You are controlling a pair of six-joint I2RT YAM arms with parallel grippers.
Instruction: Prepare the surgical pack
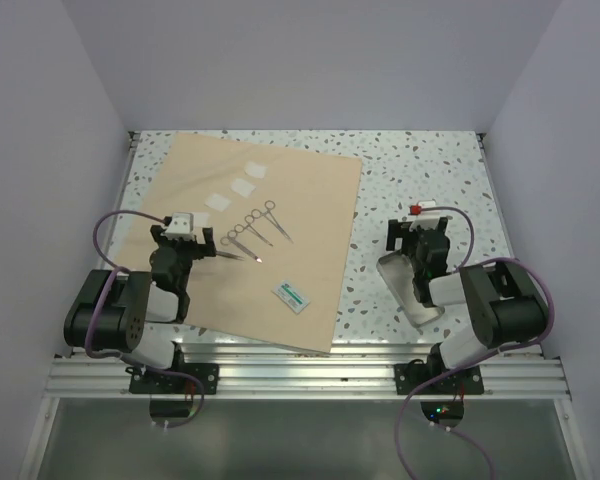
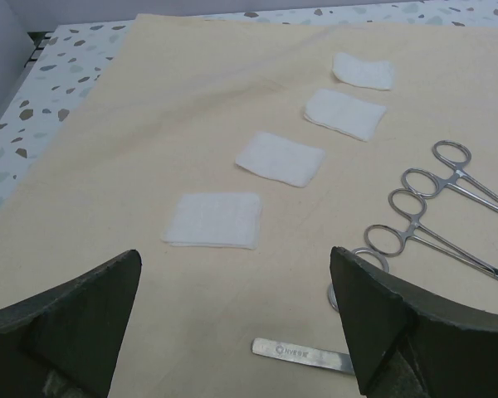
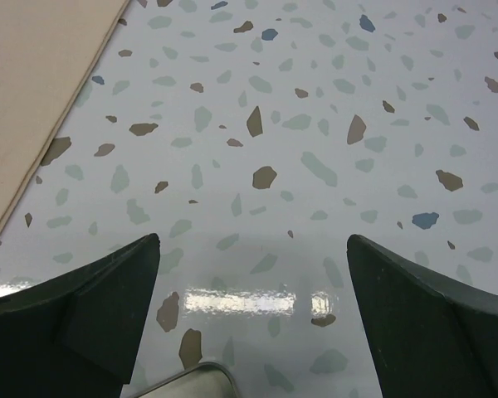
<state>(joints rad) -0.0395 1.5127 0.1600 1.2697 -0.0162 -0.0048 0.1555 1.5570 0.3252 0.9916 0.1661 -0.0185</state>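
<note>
Overhead view, low close wrist views, all seemingly sharing wrap (image 1: 315, 225)

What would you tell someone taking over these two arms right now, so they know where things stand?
Both open and empty: left gripper hovers over the surgical pack, right gripper over the bare table by the metal tray.
The surgical pack lies flat, unfolded, holding four gauze pads, forceps, tweezers and a small packet.
Done: items laid out. Left: probably folding it into a bundle; the metal tray is not on it.
</note>
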